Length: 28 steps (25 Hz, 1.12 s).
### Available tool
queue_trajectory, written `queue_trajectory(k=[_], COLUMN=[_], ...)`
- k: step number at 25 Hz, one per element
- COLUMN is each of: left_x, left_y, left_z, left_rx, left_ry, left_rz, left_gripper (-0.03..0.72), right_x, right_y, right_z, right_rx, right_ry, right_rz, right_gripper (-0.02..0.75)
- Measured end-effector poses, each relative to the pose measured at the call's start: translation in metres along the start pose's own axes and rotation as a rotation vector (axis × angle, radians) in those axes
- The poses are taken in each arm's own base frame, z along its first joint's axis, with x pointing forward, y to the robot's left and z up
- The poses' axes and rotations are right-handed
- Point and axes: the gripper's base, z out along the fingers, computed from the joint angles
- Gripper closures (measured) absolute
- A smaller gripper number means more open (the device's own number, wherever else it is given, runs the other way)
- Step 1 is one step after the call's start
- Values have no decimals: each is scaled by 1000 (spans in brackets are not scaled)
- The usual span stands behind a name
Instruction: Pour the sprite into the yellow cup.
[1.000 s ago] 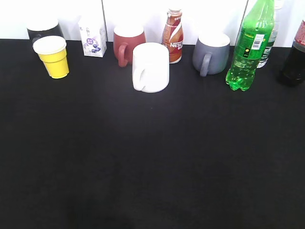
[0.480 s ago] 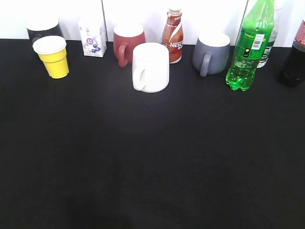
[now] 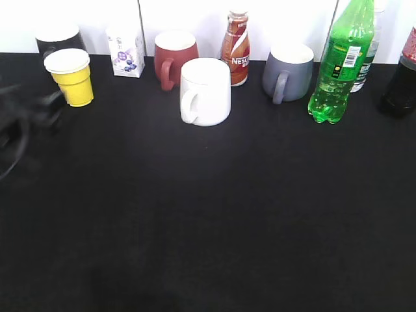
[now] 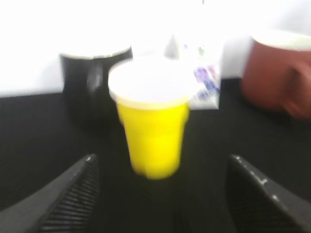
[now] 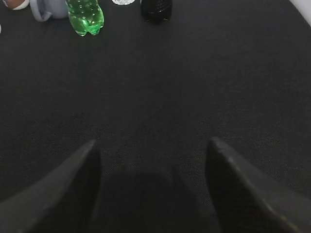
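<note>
Two things matter here: the yellow cup (image 3: pixel 73 78) at the far left of the table (image 3: pixel 208 214) and the sprite (image 3: pixel 339 65) at the far right, well apart, with a white mug (image 3: pixel 207 91) between them. The left gripper (image 4: pixel 160 194) approaches the cup from the near side, jaws spread wide, the cup centred in the gap but beyond the fingertips and untouched. In the exterior view the gripper is only a blurred dark shape at the left edge, near the cup. To do this step well, I judge it should advance straight, close gently on the thin cup's middle to avoid crushing it, and keep clear of the black mug (image 4: pixel 92 80) just behind.

Both cup and bottle stand upright, long axis vertical: the cup's white rim faces up, and the bottle's neck rises out of view. The right gripper (image 5: pixel 153 194) hangs over bare table, jaws apart and empty, with the sprite far ahead to its left.
</note>
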Motion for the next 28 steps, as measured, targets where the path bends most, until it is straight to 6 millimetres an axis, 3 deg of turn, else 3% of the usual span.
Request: queue_trajectory(k=[2, 4, 15, 20, 24, 28], left_x=[5, 9, 27, 27, 34, 27], left_y=[1, 3, 15, 15, 13, 11], left_z=[29, 49, 120, 130, 131, 130], left_rx=[36, 37, 17, 28, 45, 68], left_ry=[54, 94, 74, 20, -33, -130], left_rz=[18, 19, -22, -19, -22, -18], left_gripper=[67, 8, 1, 39, 226, 239], right_x=[0, 0, 0, 0, 0, 0], right_y=[0, 1, 0, 1, 0, 0], right_z=[0, 0, 0, 0, 0, 0], right_rx=[0, -9, 0, -9, 0, 0], right_ry=[0, 1, -2, -2, -3, -3], right_rz=[0, 5, 0, 5, 0, 0], right_gripper=[225, 225, 225, 225, 225, 225])
